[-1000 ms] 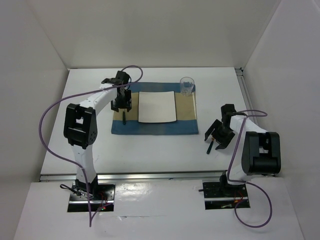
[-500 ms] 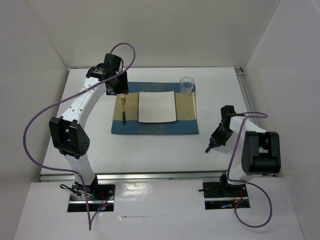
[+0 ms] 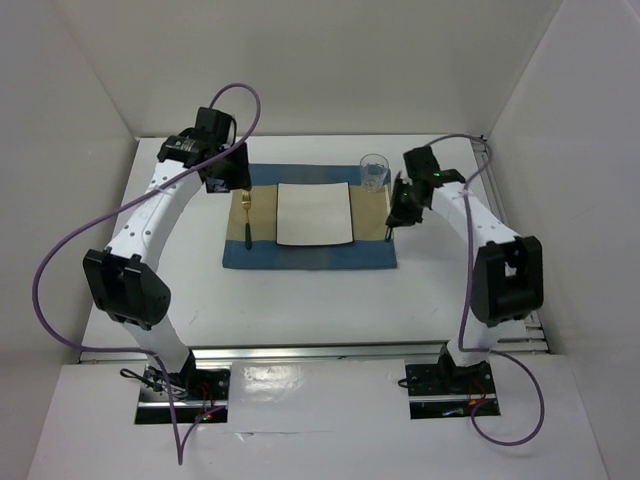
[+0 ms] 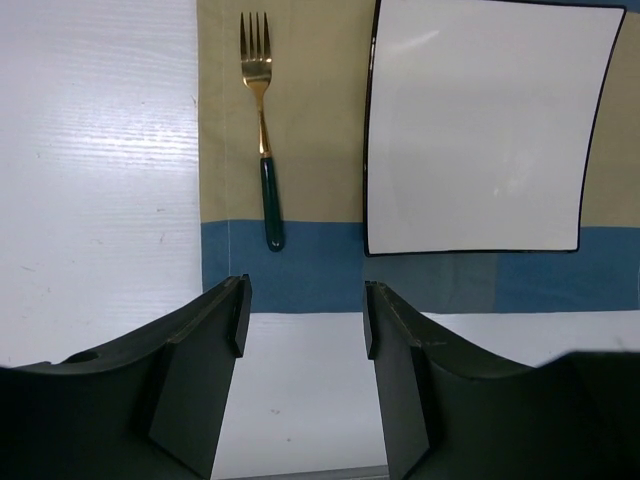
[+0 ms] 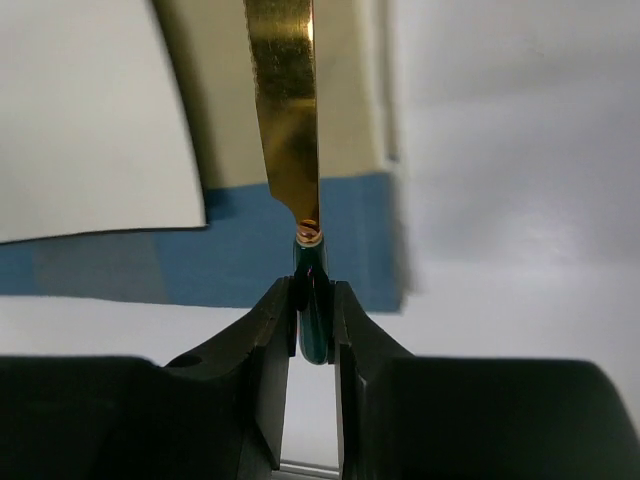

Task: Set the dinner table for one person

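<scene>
White dinner table [image 3: 300, 300], placemat [image 3: 310, 256] with plate [image 3: 314, 213], fork [image 4: 262, 130] at left and glass [image 3: 374, 172] already laid; left gripper [image 4: 305, 300] released, empty; right gripper [image 5: 313, 295] clenched on probable knife [image 5: 285, 100] above placemat's right edge, not yet set down.

My left gripper [image 4: 303, 300] has come up off the fork [image 4: 262, 130], which now lies by itself on the left tan strip of the placemat [image 3: 310, 256]. It has drawn back toward the mat's far-left corner with its jaws apart. My right gripper [image 5: 312, 300] has closed on the knife [image 5: 285, 100] that lay on the dinner table [image 3: 300, 300] right of the mat, and has carried it over the mat's right tan strip, beside the plate [image 3: 313, 213].
</scene>
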Action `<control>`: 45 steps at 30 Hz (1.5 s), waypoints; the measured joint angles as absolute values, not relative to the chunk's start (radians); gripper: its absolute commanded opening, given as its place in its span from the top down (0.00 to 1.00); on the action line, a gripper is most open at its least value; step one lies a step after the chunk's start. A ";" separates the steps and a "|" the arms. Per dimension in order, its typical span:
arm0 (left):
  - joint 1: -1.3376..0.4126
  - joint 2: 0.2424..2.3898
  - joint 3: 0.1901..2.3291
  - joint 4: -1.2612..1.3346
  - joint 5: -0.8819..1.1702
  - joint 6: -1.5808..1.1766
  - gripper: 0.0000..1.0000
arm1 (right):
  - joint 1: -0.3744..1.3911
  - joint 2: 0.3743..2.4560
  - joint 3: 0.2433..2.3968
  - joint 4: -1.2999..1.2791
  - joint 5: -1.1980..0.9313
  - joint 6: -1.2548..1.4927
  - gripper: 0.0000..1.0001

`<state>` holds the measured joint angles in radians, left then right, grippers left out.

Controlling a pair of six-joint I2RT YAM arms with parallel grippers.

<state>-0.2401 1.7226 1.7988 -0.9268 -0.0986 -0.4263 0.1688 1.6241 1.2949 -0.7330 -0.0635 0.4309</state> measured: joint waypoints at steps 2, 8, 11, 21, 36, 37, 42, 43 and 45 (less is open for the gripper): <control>-0.240 1.714 1.790 -0.929 -0.097 -0.429 0.36 | 0.223 1.710 1.364 -0.725 -0.074 0.402 0.96; -0.240 1.679 1.717 -0.929 -0.089 -0.450 0.36 | 0.280 1.884 1.409 -0.754 -0.125 0.353 0.96; -0.236 1.652 1.678 -0.928 -0.085 -0.453 0.36 | 0.276 1.917 1.420 -0.772 -0.130 0.340 0.96; -0.226 1.624 1.662 -0.922 -0.080 -0.456 0.36 | 0.276 1.952 1.438 -0.774 -0.133 0.321 0.96; -0.216 1.621 1.640 -0.920 -0.072 -0.452 0.36 | 0.276 2.043 1.515 -0.767 -0.097 0.323 0.51; -0.215 1.621 1.640 -0.920 -0.072 -0.452 0.36 | 0.276 2.045 1.515 -0.767 -0.095 0.323 0.51; -0.213 1.621 1.640 -0.919 -0.072 -0.452 0.36 | 0.276 2.051 1.526 -0.770 -0.092 0.323 0.35; -0.213 1.621 1.640 -0.919 -0.072 -0.452 0.36 | 0.276 2.051 1.530 -0.771 -0.091 0.324 0.34; -0.213 1.621 1.640 -0.920 -0.070 -0.452 0.36 | 0.276 2.051 1.544 -0.775 -0.091 0.321 0.29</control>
